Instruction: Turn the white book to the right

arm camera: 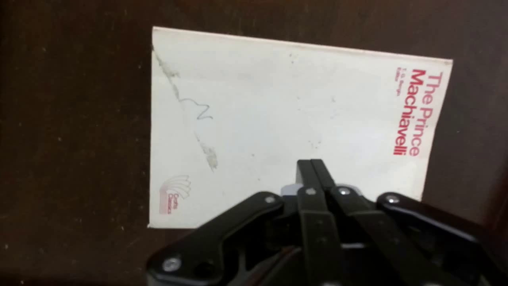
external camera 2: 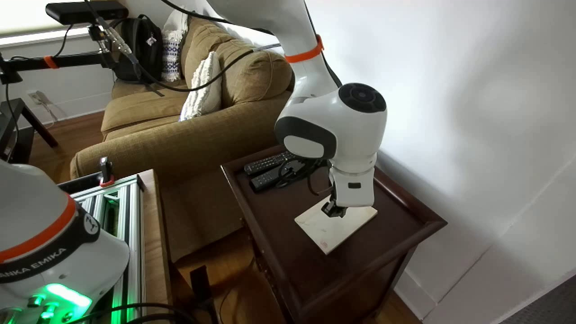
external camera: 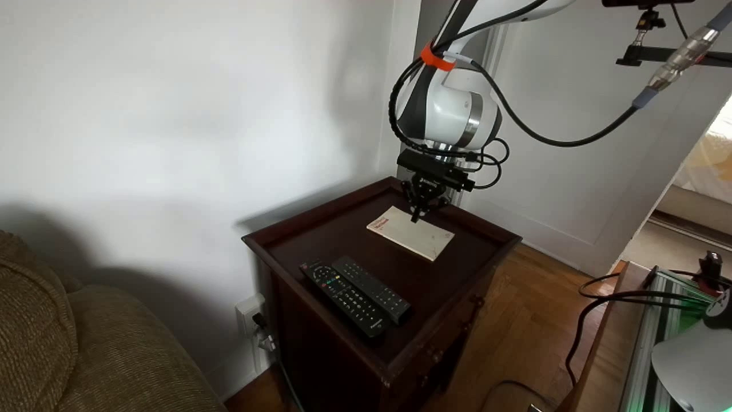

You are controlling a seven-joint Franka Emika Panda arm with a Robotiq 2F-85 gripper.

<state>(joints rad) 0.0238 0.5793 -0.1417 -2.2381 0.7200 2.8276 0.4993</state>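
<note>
The white book point(external camera: 423, 240) lies flat on the dark wooden side table point(external camera: 317, 220). It shows in an exterior view point(external camera 2: 330, 228) and in the wrist view point(arm camera: 254, 107). Its cream cover has red title print at one short end and a small red logo at the other. My gripper point(arm camera: 310, 165) is shut, with its fingertips together and nothing between them. In both exterior views the gripper point(external camera: 416, 218) point(external camera 2: 334, 210) points down over the book. I cannot tell whether the tips touch the cover. The gripper hides part of the book's lower edge in the wrist view.
Two black remote controls point(external camera: 343, 297) point(external camera: 374, 290) lie side by side on the table. The table has a raised rim point(external camera 2: 418, 220) along the wall point(external camera: 189, 114). A brown sofa point(external camera 2: 193, 135) stands near the table's remote-control end. Loose cables hang from the arm.
</note>
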